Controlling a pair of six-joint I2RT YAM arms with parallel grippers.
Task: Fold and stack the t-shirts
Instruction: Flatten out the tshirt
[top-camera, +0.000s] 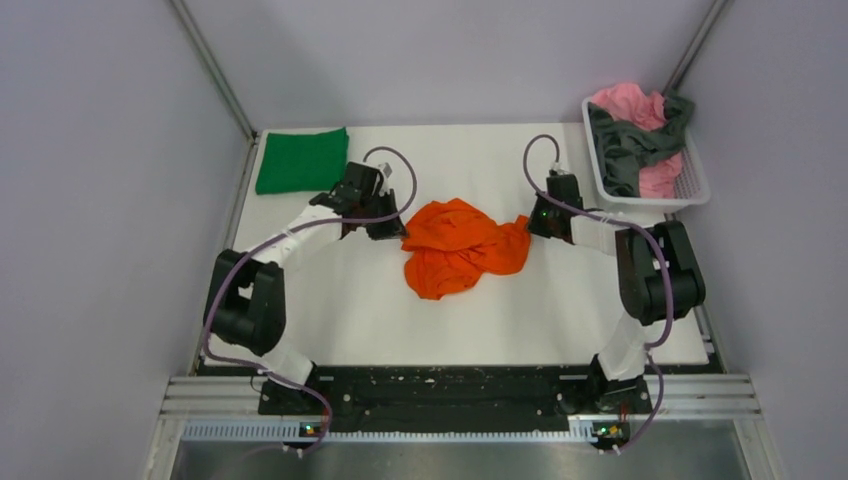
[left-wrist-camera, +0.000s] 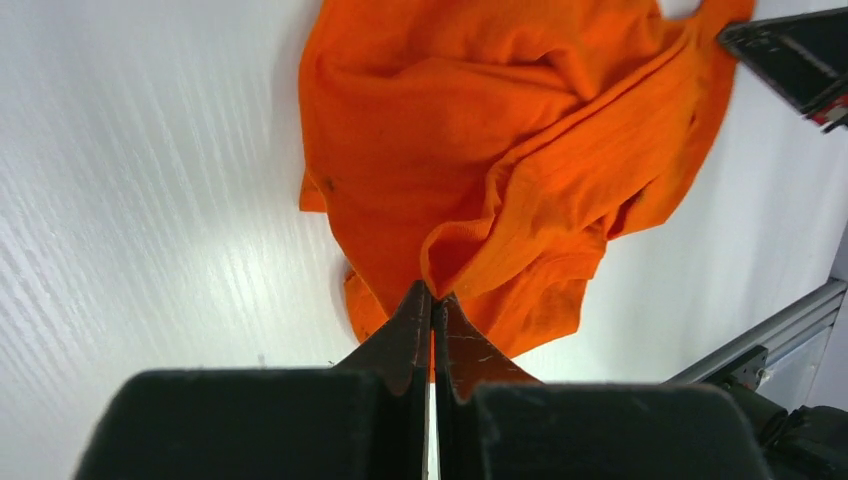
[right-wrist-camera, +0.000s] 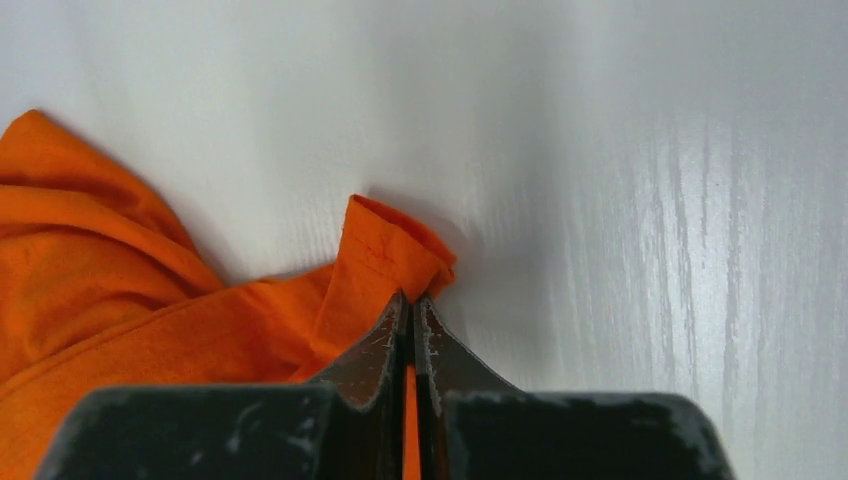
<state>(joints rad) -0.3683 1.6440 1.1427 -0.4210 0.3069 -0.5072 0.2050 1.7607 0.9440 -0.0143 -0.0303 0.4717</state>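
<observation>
A crumpled bright orange t-shirt (top-camera: 458, 247) lies in the middle of the white table. My left gripper (top-camera: 392, 228) is at its left edge, shut on a fold of the orange cloth (left-wrist-camera: 500, 190); the fabric shows between the closed fingers (left-wrist-camera: 400, 335). At the shirt's right edge my right gripper (top-camera: 536, 222) is shut on a hemmed corner of the same orange t-shirt (right-wrist-camera: 385, 250), with orange visible in the slit between the fingers (right-wrist-camera: 372, 355). A folded green t-shirt (top-camera: 301, 159) lies at the back left. Pink (top-camera: 628, 105) and dark grey (top-camera: 630, 148) t-shirts are heaped in the basket.
A white plastic basket (top-camera: 692, 185) stands at the table's back right corner. Grey walls enclose the table on three sides, and a metal rail (top-camera: 460, 395) with the arm bases runs along the near edge. The right gripper's tip (left-wrist-camera: 790, 60) shows in the left wrist view.
</observation>
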